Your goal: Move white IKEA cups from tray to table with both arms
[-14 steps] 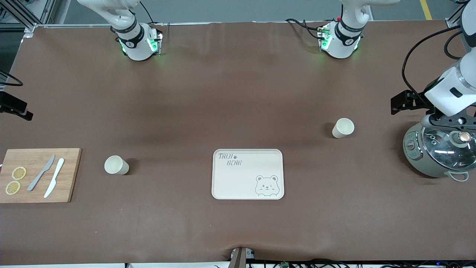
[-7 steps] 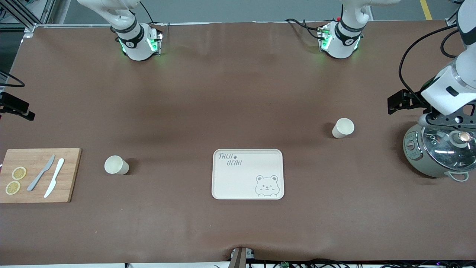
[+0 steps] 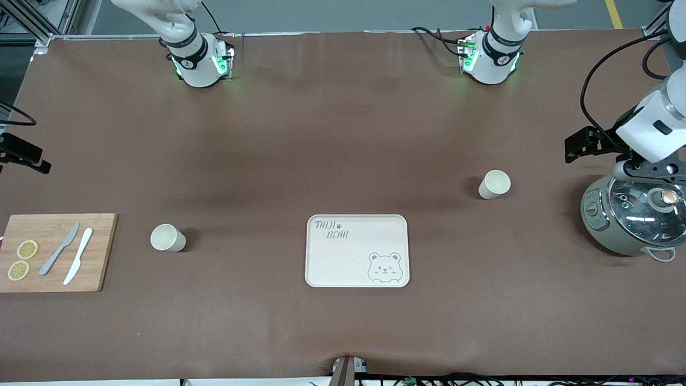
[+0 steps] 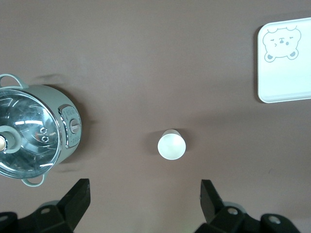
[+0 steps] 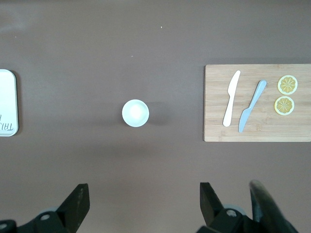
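Front view: both cups [image 3: 494, 184] [image 3: 168, 237] stand on table [image 3: 343, 134]; my hands [image 4: 143, 201] [image 5: 141, 204] spread, empty; risk: redundant re-grasp toppling one.

A white cup [image 4: 171, 145] stands on the table [image 4: 146, 58] between cooker [image 4: 36, 131] and tray [image 4: 285, 60].

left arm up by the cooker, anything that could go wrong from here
1. The left gripper, open and empty, hangs over the table between the cup and the rice cooker; a low swing might clip the cooker's glass lid.
2. Both cups stand alone on the table, off the tray; the other cup could tip if the open right gripper drops.
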Controlling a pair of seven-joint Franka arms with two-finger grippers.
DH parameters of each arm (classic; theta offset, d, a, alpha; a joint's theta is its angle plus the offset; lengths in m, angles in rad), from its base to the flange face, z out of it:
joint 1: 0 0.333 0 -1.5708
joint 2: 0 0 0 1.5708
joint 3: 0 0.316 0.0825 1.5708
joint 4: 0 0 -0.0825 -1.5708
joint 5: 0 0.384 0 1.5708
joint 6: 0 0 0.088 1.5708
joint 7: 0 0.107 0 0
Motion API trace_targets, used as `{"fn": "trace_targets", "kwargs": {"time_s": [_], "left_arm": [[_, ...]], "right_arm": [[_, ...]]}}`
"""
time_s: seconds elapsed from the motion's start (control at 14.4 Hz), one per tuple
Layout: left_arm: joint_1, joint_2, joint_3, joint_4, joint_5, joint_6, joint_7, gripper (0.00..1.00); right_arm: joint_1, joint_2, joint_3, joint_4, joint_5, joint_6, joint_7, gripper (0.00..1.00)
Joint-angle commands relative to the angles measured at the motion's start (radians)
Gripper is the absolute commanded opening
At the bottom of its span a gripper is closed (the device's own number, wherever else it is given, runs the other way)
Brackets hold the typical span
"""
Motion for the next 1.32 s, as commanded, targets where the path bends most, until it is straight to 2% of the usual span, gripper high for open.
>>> {"fn": "trace_targets", "kwargs": {"time_s": [0.0,0.35,1.25], "left_arm": [[-0.001,-0.005,0.002,0.006,0.006,-0.015,-0.006,1.0],[-0.001,-0.01,0.003,0.006,0.008,-0.015,0.0,1.0],[0.0,-0.01,0.005,0.006,0.011,-0.015,0.005,1.0]], "right_arm": [[0.0,-0.001,0.005,0.003,-0.007,-0.006,0.019,1.0],[-0.002,-0.003,0.005,0.003,-0.002,-0.046,0.019,1.0],[-0.002,-0.001,0.005,0.003,-0.001,-0.044,0.019,1.0]]}}
